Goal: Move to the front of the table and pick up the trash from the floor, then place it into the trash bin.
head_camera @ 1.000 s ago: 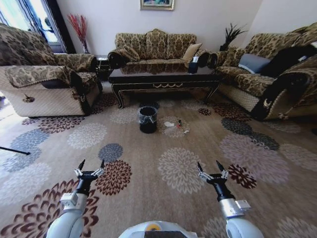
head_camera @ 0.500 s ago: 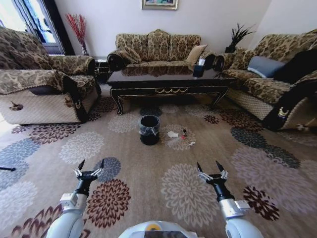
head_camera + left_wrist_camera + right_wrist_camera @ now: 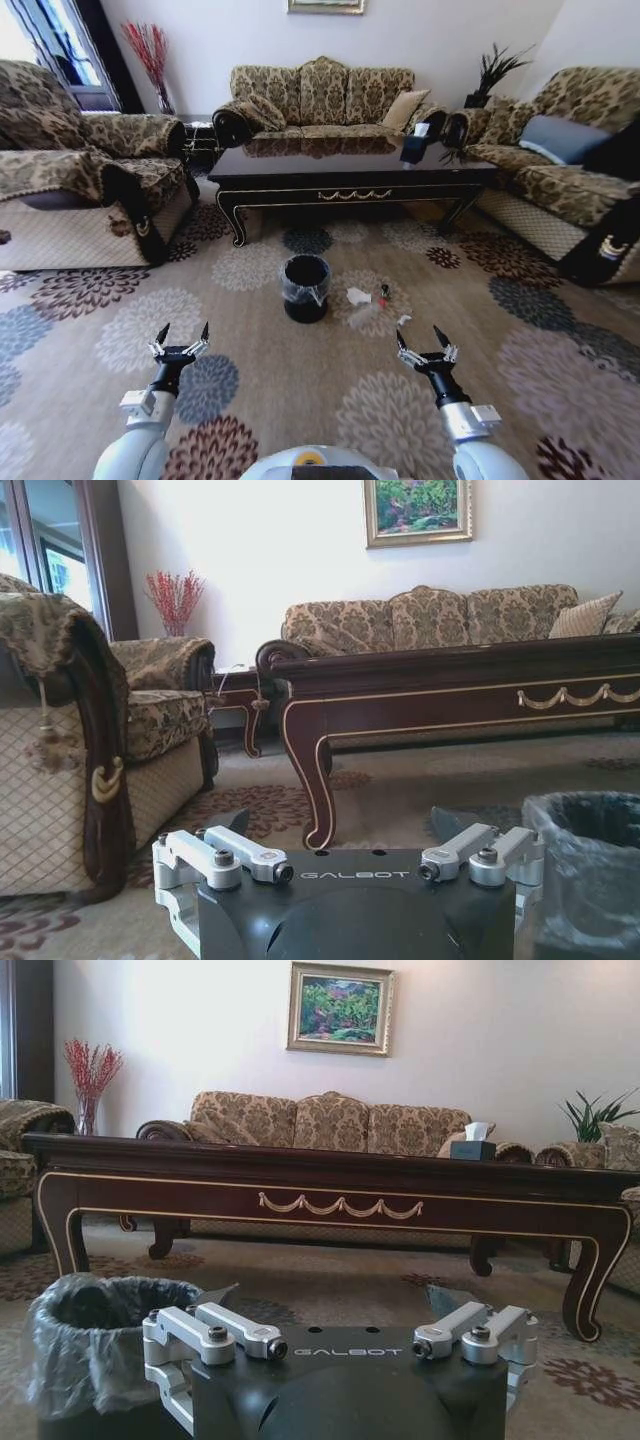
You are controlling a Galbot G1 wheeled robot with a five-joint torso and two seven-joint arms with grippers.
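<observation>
The long dark table point(image 3: 350, 172) with gold scroll trim stands ahead, across the carpet. In front of it, on the floor, is the small black trash bin point(image 3: 306, 287) with its shiny liner. The trash lies just right of the bin: a crumpled white paper scrap point(image 3: 358, 296), a clear wrapper point(image 3: 365, 316) and a small red bit point(image 3: 383, 293). My left gripper point(image 3: 184, 332) and right gripper point(image 3: 420, 337) are both held low in front of me, open and empty, short of the bin and trash. The wrist views show the table point(image 3: 450, 685) point(image 3: 330, 1185) and bin point(image 3: 585, 870) point(image 3: 100, 1345) close ahead.
A patterned armchair point(image 3: 70, 190) stands at the left, a sofa point(image 3: 320, 95) behind the table and another sofa point(image 3: 560, 170) at the right. A tissue box point(image 3: 415, 145) sits on the table. Flowered carpet point(image 3: 300, 380) lies open between me and the bin.
The whole head view has shifted: the camera has moved forward, so the table, bin and trash appear closer and larger. Both arms keep the same pose, grippers still open.
</observation>
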